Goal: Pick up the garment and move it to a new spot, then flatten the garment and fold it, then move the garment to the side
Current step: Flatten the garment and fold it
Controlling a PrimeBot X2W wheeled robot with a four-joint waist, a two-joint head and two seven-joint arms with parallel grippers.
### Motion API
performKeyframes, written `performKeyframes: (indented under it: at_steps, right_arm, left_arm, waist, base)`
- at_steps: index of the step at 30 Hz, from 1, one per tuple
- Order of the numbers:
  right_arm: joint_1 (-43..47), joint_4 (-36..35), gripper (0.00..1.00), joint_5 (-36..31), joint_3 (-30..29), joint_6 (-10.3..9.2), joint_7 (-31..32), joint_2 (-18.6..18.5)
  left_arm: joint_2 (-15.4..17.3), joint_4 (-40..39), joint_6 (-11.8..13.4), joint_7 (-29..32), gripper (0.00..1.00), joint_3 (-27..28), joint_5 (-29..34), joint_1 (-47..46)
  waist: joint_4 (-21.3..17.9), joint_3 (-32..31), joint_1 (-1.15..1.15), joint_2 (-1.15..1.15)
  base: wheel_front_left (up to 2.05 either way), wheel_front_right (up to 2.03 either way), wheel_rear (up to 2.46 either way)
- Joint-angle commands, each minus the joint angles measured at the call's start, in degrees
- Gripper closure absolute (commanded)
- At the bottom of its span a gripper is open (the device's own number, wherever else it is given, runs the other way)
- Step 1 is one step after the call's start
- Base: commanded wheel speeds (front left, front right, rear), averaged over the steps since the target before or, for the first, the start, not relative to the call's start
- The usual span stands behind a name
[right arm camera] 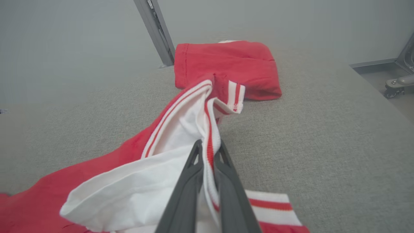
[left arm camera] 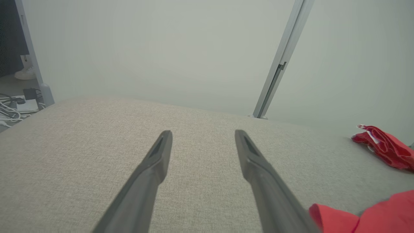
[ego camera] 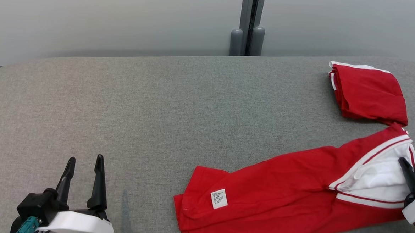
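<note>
Garment (ego camera: 278, 191), red with white striped trim, lies rumpled at right edge of woven grey table (ego camera: 158, 110), right gripper (right arm camera: 208, 149) clamped on trim, left gripper (ego camera: 85, 157) fingers apart.

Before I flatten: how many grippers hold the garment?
1. The right gripper is shut on the garment, at its white striped edge; the left gripper stands open, off it.

left gripper (ego camera: 86, 158): two long dark tapered fingers (left arm camera: 145, 181), recessed slot near each tip, black knuckle block (ego camera: 37, 204), glossy white wrist shell (ego camera: 77, 226), teal connector (ego camera: 28, 225) beside it | right gripper (ego camera: 410, 166): same matte dark-grey fingers, rounded white shell
</note>
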Motion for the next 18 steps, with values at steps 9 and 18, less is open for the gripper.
performKeyframes:
  at_steps: [9, 18]
  right_arm:
    - [3.5, -17.8, 1.0, -4.9, -4.4, 0.02, 4.0, 0.6]
    - [10.7, -39.2, 1.0, -11.4, -6.8, 0.03, 15.3, 6.1]
  left_arm:
    - [0.2, 0.3, -0.2, -0.1, 0.0, 0.4, 0.3, 1.0]
    - [0.3, 0.8, -0.3, -0.1, 0.0, -0.1, -0.1, 0.7]
  waist:
    - [0.1, -0.8, 0.0, 0.0]
    - [1.6, -1.3, 0.0, 0.0]
  base:
    - [0.0, 0.0, 0.0]
    - [0.0, 0.0, 0.0]
